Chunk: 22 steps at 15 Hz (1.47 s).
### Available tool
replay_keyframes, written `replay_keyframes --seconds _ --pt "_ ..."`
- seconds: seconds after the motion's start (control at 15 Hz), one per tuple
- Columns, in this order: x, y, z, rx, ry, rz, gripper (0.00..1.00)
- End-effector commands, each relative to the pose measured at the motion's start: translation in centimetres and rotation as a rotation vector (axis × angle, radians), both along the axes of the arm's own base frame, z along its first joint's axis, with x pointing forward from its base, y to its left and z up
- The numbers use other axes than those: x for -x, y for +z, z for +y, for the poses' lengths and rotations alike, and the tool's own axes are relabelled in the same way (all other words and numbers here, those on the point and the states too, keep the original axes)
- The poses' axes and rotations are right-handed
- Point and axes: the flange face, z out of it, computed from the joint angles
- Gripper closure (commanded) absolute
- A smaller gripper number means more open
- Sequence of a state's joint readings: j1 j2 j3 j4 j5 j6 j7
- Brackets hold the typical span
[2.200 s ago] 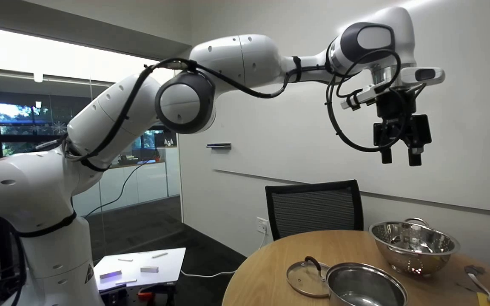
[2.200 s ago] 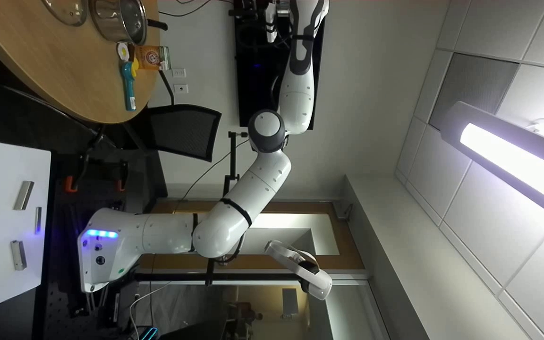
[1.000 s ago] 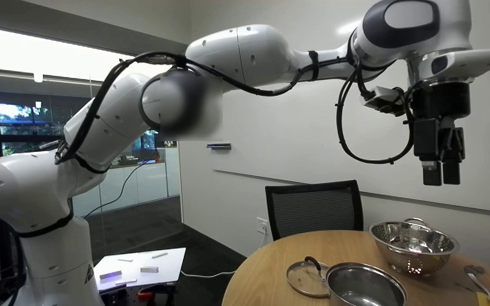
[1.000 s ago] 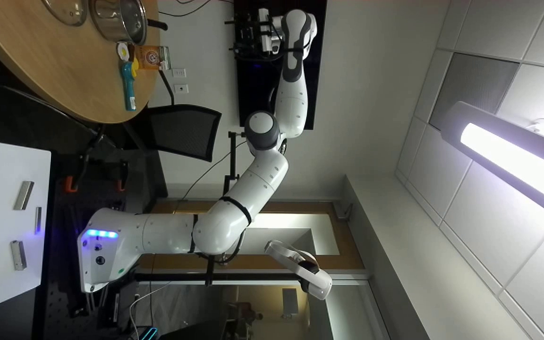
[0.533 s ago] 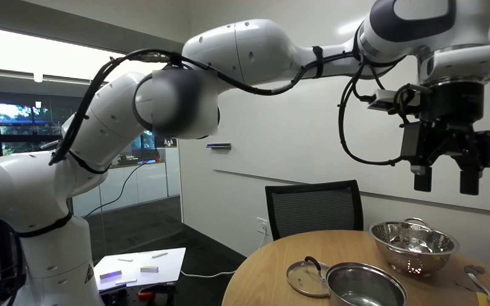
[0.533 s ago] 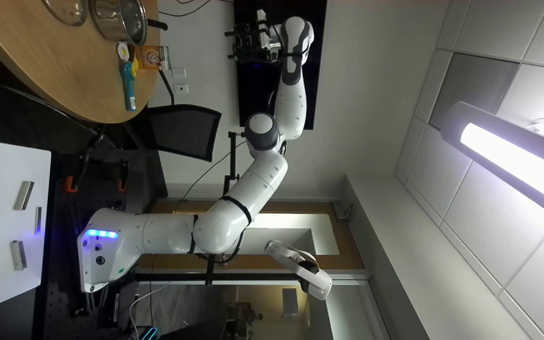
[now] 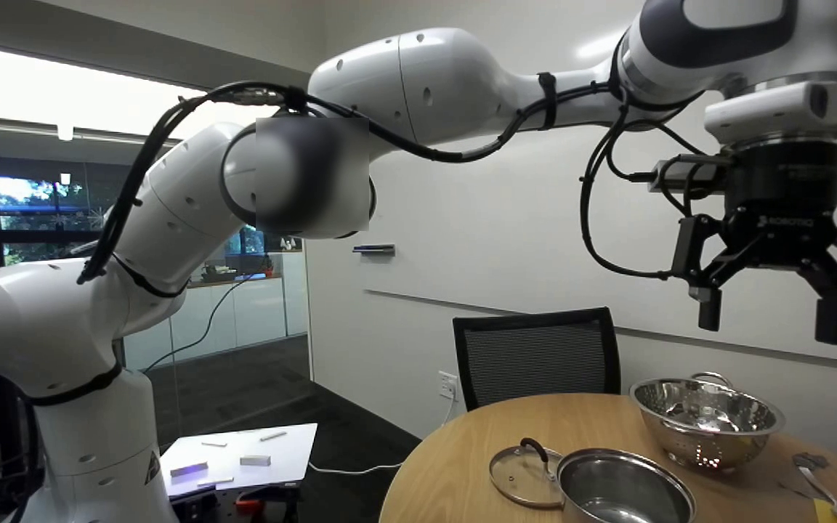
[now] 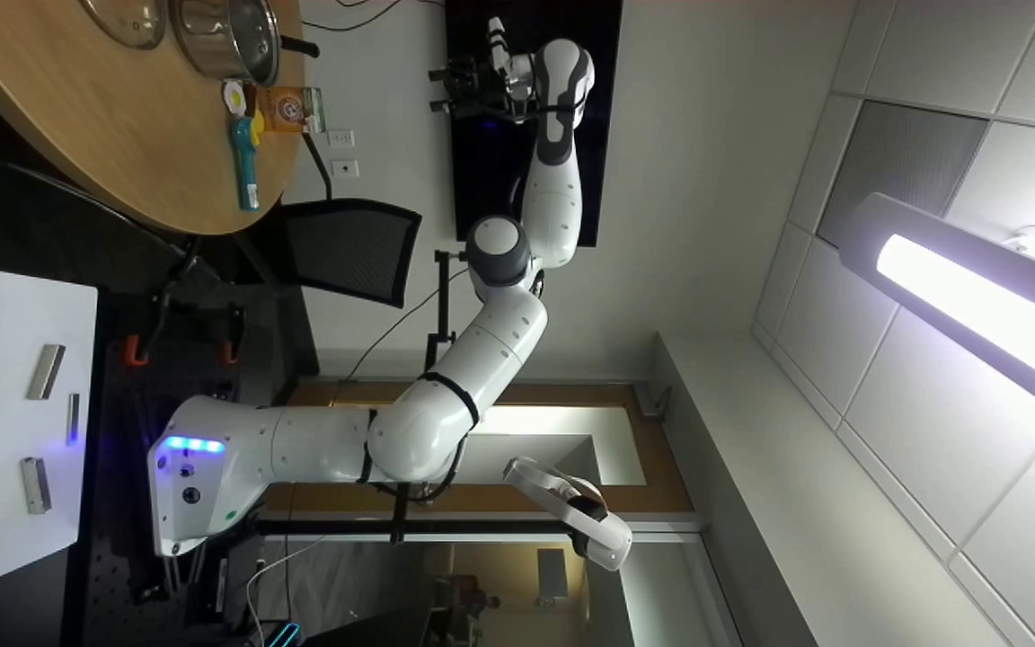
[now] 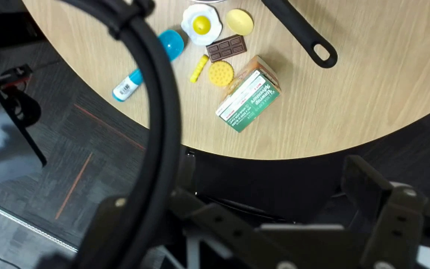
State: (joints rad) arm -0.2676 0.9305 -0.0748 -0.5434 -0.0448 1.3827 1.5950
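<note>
My gripper (image 7: 770,323) stands open high by the round table's edge, its black fingers wide apart with nothing between them. In the wrist view the gripper (image 9: 271,168) is seen against dark chair and floor beyond the table edge. Nearest in that view is an upright green and orange box (image 9: 250,106). Around it lie a toy fried egg (image 9: 202,25), a yellow egg (image 9: 240,21), a chocolate bar (image 9: 227,48), a round cracker (image 9: 221,73), a yellow stick (image 9: 199,68) and a blue utensil (image 9: 125,88). A black cable covers part of the utensil and the left finger.
On the round table (image 7: 447,465) are a steel pot (image 7: 625,476), a glass lid (image 7: 516,476), a colander (image 7: 709,439) and a spoon (image 7: 822,490). The pot's black handle (image 9: 301,33) juts out. A mesh chair (image 7: 535,359) and a white side table (image 7: 288,450) with metal blocks stand by.
In an exterior view my gripper has come down and to the right, looking larger, and has turned about its upright axis. Its jaws stay open. The table's objects have not moved.
</note>
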Motion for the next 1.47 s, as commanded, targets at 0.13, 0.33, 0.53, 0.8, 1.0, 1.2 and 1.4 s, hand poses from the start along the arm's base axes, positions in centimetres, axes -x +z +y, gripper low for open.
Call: replay_keyframes --seconds 0.13,0.33,0.53,0.8,1.0,1.2,1.4 --pt "-0.2 0.3 0.8 0.015 -0.312 -0.032 0.00" --pt "-0.5 0.1 1.1 0.034 -0.482 -0.052 0.00" --pt "-1.0 -0.1 1.4 0.041 -0.646 -0.084 0.00" --pt "-2.3 0.0 2.0 0.045 -0.524 -0.159 0.00" --pt "-2.7 0.1 3.1 0.046 -0.499 -0.171 0.00" --pt "-2.7 0.1 3.0 0.047 -0.491 -0.171 0.00" --pt "-2.3 -1.2 1.8 0.050 -0.533 -0.138 0.00"
